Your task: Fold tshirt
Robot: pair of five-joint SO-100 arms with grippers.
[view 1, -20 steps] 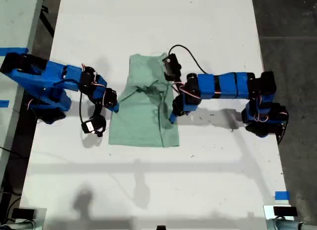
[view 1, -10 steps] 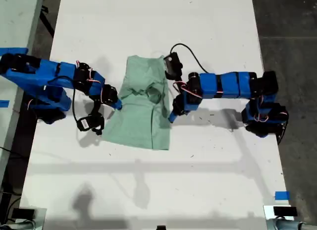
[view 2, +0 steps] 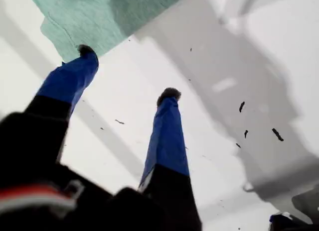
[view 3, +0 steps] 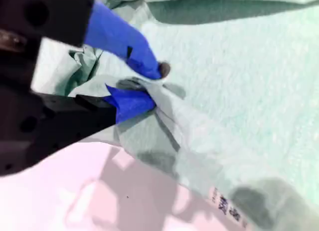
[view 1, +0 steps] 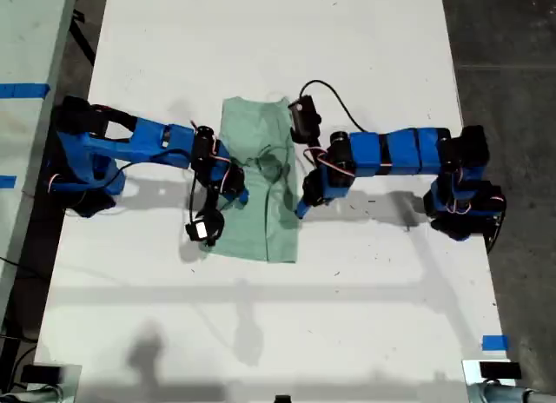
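**Second gripper pinching the shirt, first gripper spread beside it**

My second gripper is clamping a fold of the tshirt, which is lying mid-table between both arms. My first gripper is hanging spread apart, gripping nothing, over bare table just beside the hem.

You see a white table running the height of the exterior view, scattered with small dark specks. A blue tape strip sits on the table near its lower edge at the exterior view's right. More blue tape lies beyond the table's other side. Dark floor borders the table.
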